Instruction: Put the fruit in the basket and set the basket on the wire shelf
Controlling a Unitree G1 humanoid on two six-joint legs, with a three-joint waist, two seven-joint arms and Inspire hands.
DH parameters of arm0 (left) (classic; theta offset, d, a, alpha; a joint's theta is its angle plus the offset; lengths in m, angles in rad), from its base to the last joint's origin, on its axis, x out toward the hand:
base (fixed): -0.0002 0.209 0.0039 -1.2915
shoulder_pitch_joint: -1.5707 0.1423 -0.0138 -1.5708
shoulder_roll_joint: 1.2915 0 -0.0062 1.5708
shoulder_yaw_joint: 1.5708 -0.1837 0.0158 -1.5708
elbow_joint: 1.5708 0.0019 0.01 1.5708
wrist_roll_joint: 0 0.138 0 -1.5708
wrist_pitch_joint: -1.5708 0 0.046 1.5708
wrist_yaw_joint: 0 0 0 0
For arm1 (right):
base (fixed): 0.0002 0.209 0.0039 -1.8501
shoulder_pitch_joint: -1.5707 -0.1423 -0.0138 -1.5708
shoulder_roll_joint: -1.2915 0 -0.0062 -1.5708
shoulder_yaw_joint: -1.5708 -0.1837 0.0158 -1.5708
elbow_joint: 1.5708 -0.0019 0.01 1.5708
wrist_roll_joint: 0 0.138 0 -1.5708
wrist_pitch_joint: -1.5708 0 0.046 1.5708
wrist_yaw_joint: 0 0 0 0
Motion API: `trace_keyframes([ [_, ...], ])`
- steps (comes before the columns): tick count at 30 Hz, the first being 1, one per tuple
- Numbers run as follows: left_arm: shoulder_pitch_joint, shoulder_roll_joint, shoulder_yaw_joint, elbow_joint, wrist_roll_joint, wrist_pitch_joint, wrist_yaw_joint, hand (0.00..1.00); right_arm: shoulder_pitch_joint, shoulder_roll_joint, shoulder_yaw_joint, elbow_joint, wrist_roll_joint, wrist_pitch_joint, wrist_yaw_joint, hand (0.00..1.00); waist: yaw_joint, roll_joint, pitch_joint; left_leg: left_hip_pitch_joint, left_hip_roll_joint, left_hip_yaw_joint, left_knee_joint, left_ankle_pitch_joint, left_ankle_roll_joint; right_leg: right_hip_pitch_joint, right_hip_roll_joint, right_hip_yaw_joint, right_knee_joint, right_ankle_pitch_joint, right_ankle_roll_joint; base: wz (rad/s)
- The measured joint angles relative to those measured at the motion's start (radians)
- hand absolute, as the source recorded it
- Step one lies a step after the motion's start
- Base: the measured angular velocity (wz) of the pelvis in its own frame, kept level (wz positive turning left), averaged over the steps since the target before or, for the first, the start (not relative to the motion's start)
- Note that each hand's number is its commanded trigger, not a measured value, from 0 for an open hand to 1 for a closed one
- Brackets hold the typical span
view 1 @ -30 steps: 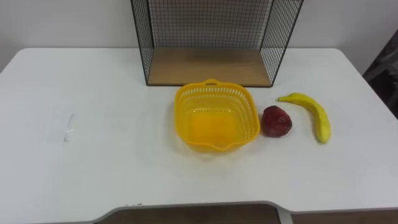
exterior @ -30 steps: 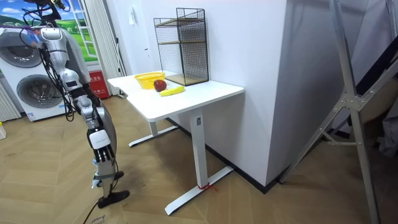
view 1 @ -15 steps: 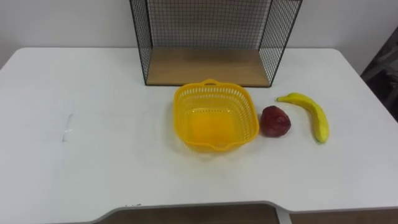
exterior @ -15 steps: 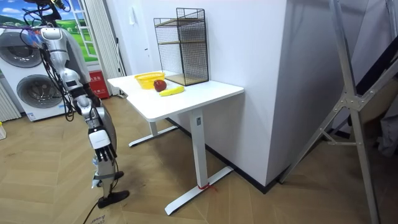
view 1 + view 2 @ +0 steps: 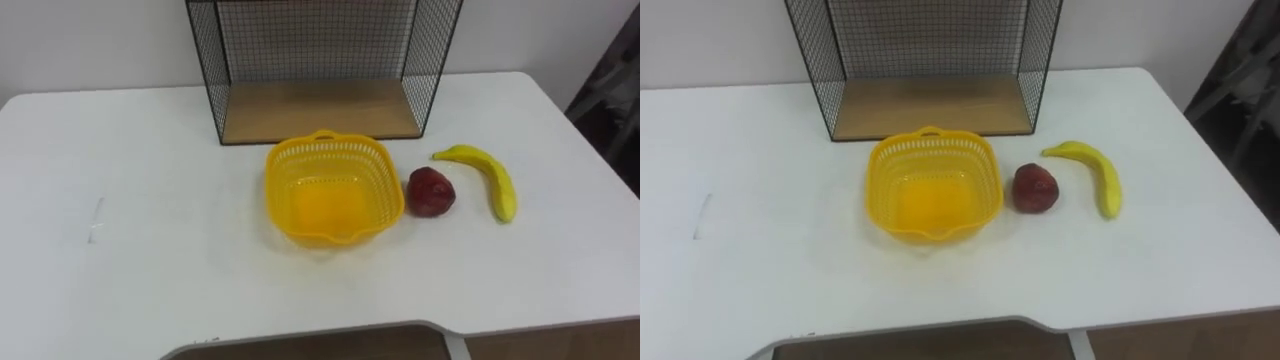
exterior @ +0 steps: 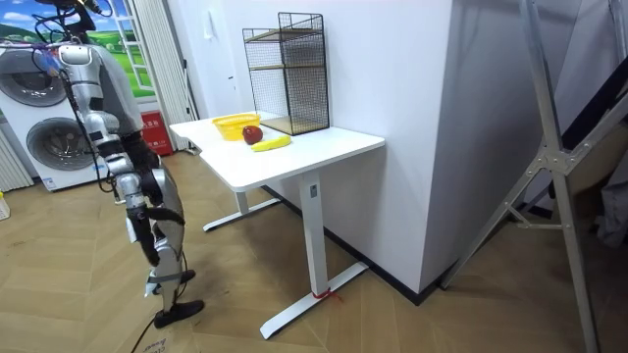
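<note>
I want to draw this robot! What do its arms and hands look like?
In the room view, its right arm is made of smooth silver-grey parts, with dark, nearly black joints between them. The right hand at its end looks dark. It is too small there to tell any markings.

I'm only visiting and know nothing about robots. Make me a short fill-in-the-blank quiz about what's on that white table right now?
1. The yellow basket is ___ inside.
2. The red fruit lies between the basket and the ___.
3. The wire shelf stands on the white table ___ the basket, farther from the robot.

Missing words: empty; banana; behind.
</note>
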State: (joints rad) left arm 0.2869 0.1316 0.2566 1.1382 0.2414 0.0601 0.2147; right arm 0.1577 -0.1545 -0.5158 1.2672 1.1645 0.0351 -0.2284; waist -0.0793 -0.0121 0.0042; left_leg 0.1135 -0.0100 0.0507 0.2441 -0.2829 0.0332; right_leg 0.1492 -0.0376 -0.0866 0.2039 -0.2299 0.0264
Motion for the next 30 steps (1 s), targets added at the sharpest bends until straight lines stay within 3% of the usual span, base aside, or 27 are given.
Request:
trace_keyframes([
  [5,0.003,0.007,0.02,-0.016,-0.008,-0.007,0.013,0.0,0.0,-0.003,-0.155,-0.211,0.082,-0.035,-0.159,0.0,-0.036,-0.009,-0.0069,-0.001,0.0,0.004,-0.004,0.003,0.0,-0.008,0.0,0.006,0.002,0.0,0.0,-0.04],
  [9,0.0,0.015,0.02,-0.039,-0.004,-0.026,0.019,0.0,0.002,-0.008,-0.194,-0.462,0.069,-0.106,-0.331,0.0,-0.051,-0.018,-0.0103,-0.009,0.0,0.005,-0.005,0.004,0.0,-0.012,0.0,0.005,0.002,0.0,0.0,0.0],
  [11,0.007,0.015,0.02,-0.066,-0.004,-0.034,0.021,0.0,0.001,-0.01,-0.203,-0.603,0.012,-0.119,-0.413,0.0,-0.052,-0.023,-0.0107,-0.02,-0.002,0.005,-0.003,0.006,0.0,-0.023,0.0,0.006,0.005,0.0,0.0,0.0],
  [16,0.009,0.016,0.012,-0.1,0.017,-0.042,0.02,0.0,-0.026,-0.047,-0.154,-0.922,-0.344,-0.157,-0.578,0.0,-0.027,-0.037,-0.0055,-0.033,-0.001,0.016,-0.003,0.01,0.001,-0.043,0.0,0.019,0.01,0.0,0.0,-0.05],
  [23,0.021,0.019,-0.028,-0.116,0.036,-0.043,-0.01,0.0,-0.033,-0.094,-0.032,-1.113,-0.627,-0.167,-0.564,0.0,0.008,-0.039,-0.0032,-0.048,0.002,0.026,-0.003,0.016,-0.001,-0.068,0.003,0.03,0.016,0.004,-0.002,-0.04],
  [26,0.02,0.019,-0.033,-0.116,0.037,-0.043,-0.014,0.0,-0.038,-0.099,0.028,-1.152,-0.661,-0.164,-0.493,0.0,0.024,-0.038,-0.004,-0.048,0.003,0.028,-0.004,0.016,-0.001,-0.069,0.003,0.031,0.016,0.004,-0.003,-0.01],
  [30,0.024,0.02,-0.034,-0.117,0.037,-0.043,-0.032,0.0,-0.037,-0.107,0.103,-1.227,-0.703,-0.164,-0.362,0.0,0.035,-0.029,0.0006,-0.046,0.003,0.028,-0.007,0.016,-0.001,-0.068,0.003,0.03,0.016,0.004,-0.002,-0.01],
])
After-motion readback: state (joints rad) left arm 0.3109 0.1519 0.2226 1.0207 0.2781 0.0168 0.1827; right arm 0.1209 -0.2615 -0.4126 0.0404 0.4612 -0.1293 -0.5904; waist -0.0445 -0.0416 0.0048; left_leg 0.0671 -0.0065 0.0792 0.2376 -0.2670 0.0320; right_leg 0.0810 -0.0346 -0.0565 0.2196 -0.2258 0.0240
